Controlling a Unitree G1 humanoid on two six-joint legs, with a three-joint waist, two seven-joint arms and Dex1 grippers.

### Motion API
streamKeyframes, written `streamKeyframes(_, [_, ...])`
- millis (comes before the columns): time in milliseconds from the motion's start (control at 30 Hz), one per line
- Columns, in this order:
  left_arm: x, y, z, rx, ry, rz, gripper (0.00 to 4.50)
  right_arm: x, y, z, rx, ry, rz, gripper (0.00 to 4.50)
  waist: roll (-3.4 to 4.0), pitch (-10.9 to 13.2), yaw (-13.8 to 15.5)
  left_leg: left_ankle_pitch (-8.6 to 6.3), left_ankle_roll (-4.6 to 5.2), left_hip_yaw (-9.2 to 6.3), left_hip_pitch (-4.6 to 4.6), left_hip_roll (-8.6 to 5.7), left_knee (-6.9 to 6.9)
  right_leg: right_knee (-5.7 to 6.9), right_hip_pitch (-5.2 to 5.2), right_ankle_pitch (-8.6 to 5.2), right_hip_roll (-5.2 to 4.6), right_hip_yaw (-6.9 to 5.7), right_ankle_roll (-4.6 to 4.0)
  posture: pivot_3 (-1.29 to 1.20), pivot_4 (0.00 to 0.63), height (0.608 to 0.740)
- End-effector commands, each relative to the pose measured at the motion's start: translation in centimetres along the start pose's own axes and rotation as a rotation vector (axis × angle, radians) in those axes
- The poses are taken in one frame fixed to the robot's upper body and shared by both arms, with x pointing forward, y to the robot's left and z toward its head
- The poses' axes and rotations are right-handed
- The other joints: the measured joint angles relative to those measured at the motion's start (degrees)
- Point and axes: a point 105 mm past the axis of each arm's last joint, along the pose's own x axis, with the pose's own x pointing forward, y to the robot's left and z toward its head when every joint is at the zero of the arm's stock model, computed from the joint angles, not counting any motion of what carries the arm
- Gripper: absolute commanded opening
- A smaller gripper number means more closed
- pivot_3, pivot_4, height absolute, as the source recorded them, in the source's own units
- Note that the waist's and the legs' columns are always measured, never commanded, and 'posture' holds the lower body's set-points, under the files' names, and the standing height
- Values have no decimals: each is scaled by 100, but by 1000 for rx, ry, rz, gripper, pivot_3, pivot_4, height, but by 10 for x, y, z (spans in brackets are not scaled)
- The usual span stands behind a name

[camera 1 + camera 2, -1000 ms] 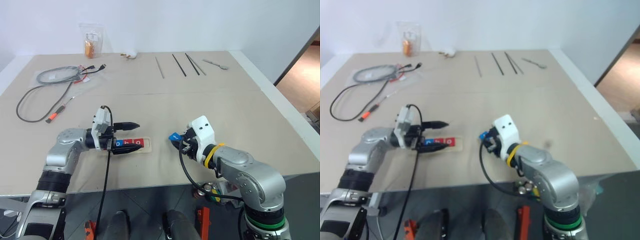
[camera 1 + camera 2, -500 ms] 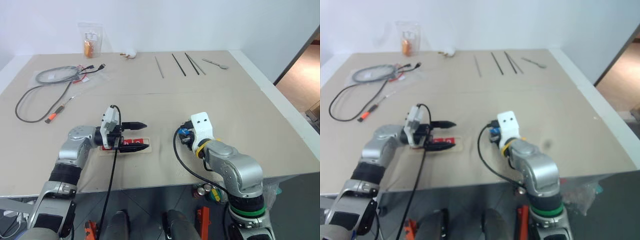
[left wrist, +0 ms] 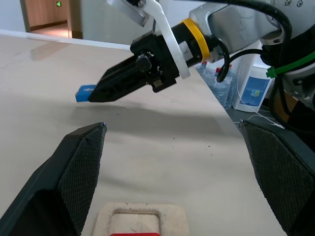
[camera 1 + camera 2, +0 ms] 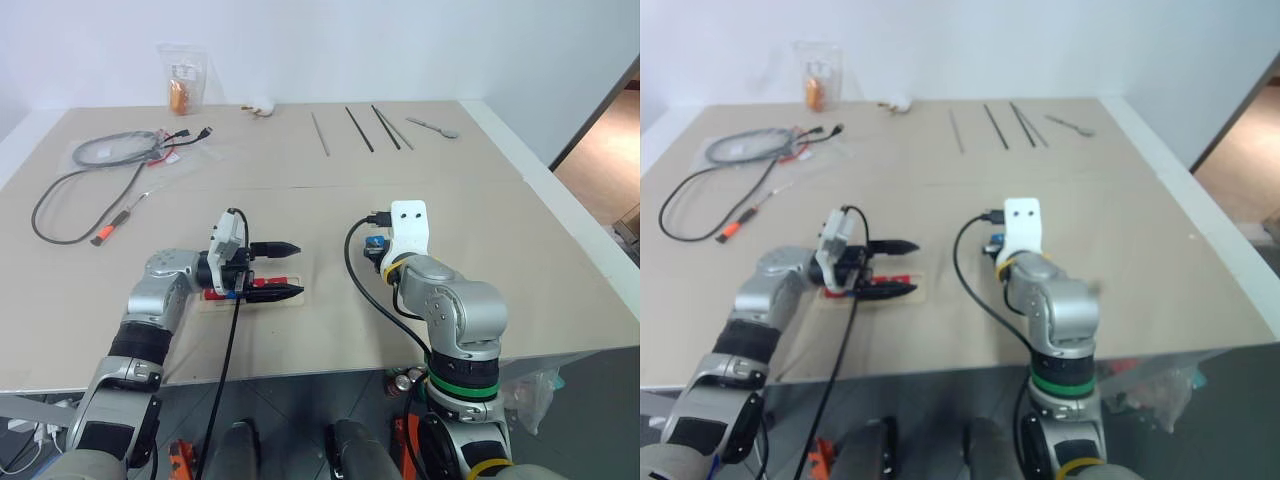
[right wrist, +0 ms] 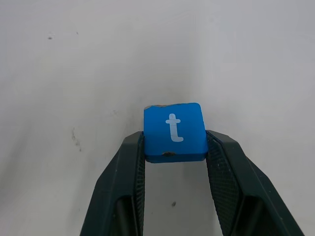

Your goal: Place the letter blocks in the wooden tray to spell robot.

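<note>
R gripper (image 5: 174, 147) clamped on blue t block (image 5: 174, 132), block pinched between both fingers w/ letter face up toward wrist cam, held down at bare table (image 4: 480, 200). L gripper (image 4: 285, 270) has fingers spread apart, nothing between them, straddling the tray (image 4: 300, 296) end; tray lies directly under it, w/ red and blue blocks (image 4: 262, 284) seated in channel, letters not legible. Tray's vacant end slot (image 3: 140, 222) sits just below L fingers (image 3: 74, 167), w/ R gripper and t block ahead of it, apart from tray.
</note>
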Motion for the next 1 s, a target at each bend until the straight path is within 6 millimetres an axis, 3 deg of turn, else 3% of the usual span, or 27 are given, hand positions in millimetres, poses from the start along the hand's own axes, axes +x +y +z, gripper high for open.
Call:
streamKeyframes(33, [3,1,9,40,-6,-24,4500,-3,2,5,4,-28,4,1185,0,0,0,0,0,0,0,0,0,0,0,0,0,0,0,0,150,740])
streamKeyframes(100, [3,2,9,43,-5,-27,4500,-3,3,4,10,-31,14,2245,0,0,0,0,0,0,0,0,0,0,0,0,0,0,0,0,150,740])
streamKeyframes(267, [3,4,12,53,-9,-27,4500,-5,12,2,34,-38,80,3805,0,0,0,0,0,-1,-1,0,0,0,-1,0,0,-1,0,0,150,740])
streamKeyframes(300, [3,5,13,59,-10,-25,4500,-5,14,2,43,-36,96,4306,0,0,0,0,0,-1,-1,0,0,0,-1,0,0,-1,0,0,150,740])
streamKeyframes(333, [3,5,13,63,-10,-22,4500,-6,16,2,49,-33,113,4445,0,0,0,0,0,-1,-2,0,0,0,-1,0,0,-1,0,0,150,740])
streamKeyframes(500, [1,5,11,78,-5,-14,4500,-17,18,18,4,-85,235,4445,0,0,0,0,0,-2,-3,0,0,0,-1,-1,0,-1,-1,0,150,740])
streamKeyframes(633, [1,4,10,82,-11,-8,4500,-26,-14,47,-94,-183,244,4445,1,1,7,0,0,-2,-16,-1,2,-3,-6,0,-3,-2,-1,0,150,740])
streamKeyframes(767, [-4,2,9,84,-7,10,4500,-33,-51,63,-258,-237,254,4445,3,2,4,0,1,-3,-20,-4,1,-13,-8,-2,-5,-4,1,0,150,740])
streamKeyframes(867, [-8,0,9,86,-5,31,4500,-32,-65,62,-334,-229,309,4445,3,2,4,-2,4,-1,-21,-5,-6,-19,-9,-6,-5,-3,4,0,150,740])
streamKeyframes(1000, [-15,-4,11,93,-1,66,4500,-31,-60,41,-546,-253,520,4445,3,2,-12,-16,26,-4,-17,-4,-7,-18,-9,0,1,-4,24,0,150,740])
